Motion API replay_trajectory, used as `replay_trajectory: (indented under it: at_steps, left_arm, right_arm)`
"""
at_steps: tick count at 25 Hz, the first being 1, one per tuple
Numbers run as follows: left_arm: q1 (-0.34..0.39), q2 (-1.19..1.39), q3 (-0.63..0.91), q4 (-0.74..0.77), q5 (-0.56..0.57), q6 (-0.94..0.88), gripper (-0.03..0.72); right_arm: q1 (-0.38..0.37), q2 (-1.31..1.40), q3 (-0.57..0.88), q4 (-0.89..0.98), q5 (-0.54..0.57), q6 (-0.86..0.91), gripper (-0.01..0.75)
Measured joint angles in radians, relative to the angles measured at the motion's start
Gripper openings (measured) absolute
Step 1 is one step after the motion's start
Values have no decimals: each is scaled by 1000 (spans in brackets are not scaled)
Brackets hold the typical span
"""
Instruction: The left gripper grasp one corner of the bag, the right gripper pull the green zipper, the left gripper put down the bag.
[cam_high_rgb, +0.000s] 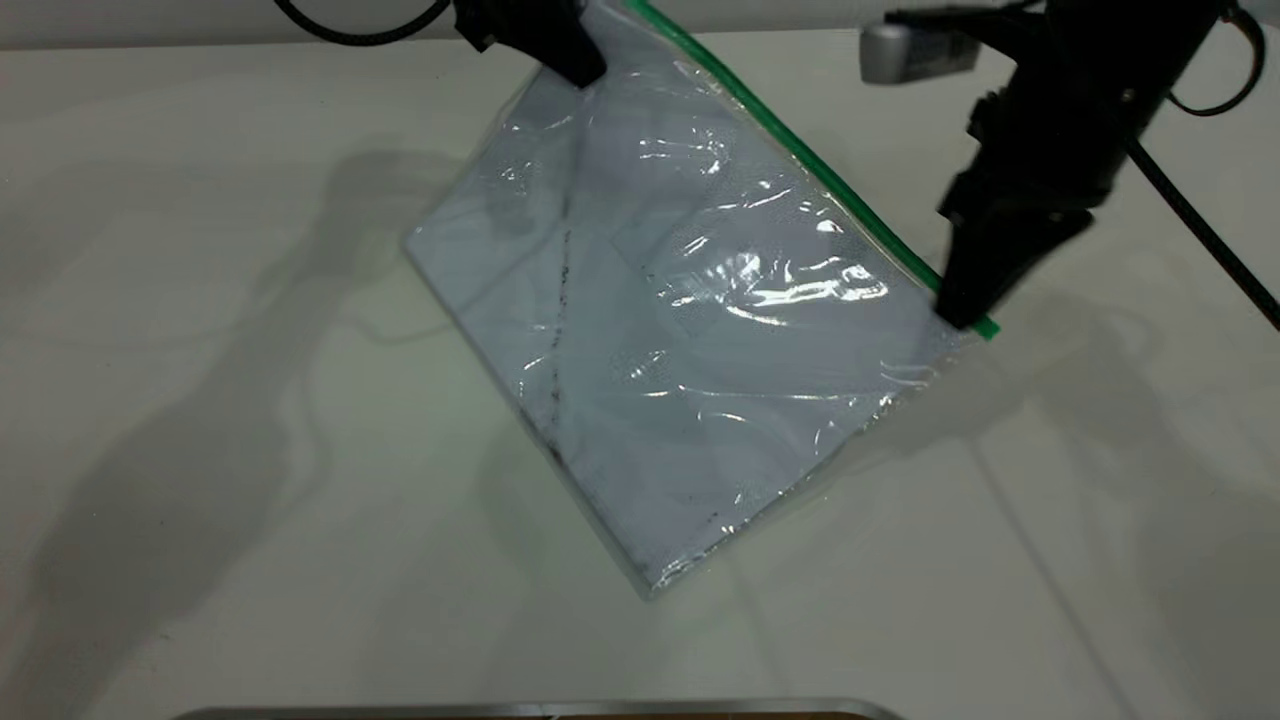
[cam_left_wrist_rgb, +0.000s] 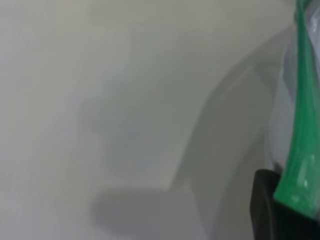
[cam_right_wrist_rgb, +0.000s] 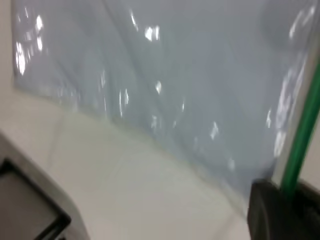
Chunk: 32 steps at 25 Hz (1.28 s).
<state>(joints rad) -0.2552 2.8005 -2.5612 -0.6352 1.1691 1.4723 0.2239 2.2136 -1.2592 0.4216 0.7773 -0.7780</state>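
left gripper (cam_high_rgb: 575, 65) pinches the top corner of the bag (cam_high_rgb: 680, 340) at the upper edge of the exterior view, jaws closed on the plastic right beside the green zipper (cam_high_rgb: 800, 155). left wrist view shows a black finger (cam_left_wrist_rgb: 265, 210) against the green zipper strip (cam_left_wrist_rgb: 302, 150), with bare table (cam_left_wrist_rgb: 100, 100) behind.

right gripper (cam_high_rgb: 965, 305) sits at the far, lower end of the zipper, near the bag's right corner, tapered jaws pointing down and closed on the green strip; a short green end pokes out just past the tips. slider tab itself hidden by the jaws, can't tell where it is. right wrist view: black finger (cam_right_wrist_rgb: 270, 210) at the green zipper line (cam_right_wrist_rgb: 302, 135), clear plastic (cam_right_wrist_rgb: 175, 75) spread beyond.

bag hangs tilted like a diamond, top corner held up, bottom corner (cam_high_rgb: 650, 585) down at or close to the white table (cam_high_rgb: 200, 400); contact unclear. white sheet inside, dark smudge line (cam_high_rgb: 558, 340) running down the left part, glare and wrinkles across the middle. zipper runs along the upper right edge between the two grippers.

around: black cables (cam_high_rgb: 1200, 230) off both arms, a silver-grey camera on the right arm, a grey rim (cam_high_rgb: 540, 710) at the bottom edge, arm and bag shadows on the table.
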Motion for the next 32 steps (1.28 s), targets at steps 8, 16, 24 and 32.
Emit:
replay_trajectory:
  at_steps: [8, 16, 24, 32]
  left_arm:
    - [-18, 0, 0, 6, 0, -3, 57]
    - [-34, 0, 0, 63, 0, -97, 255]
    - [-46, -15, -53, 163, -3, -285, 582]
    - [-46, -133, -303, 384, -2, -718, 600]
  right_arm:
    - [2, -2, -4, -79, 36, 109, 50]
    - [-3, -2, 1, -132, 34, 150, 222]
    - [-3, -21, 3, -158, -102, 158, 499]
    - [-3, -343, -15, -173, -172, 201, 538]
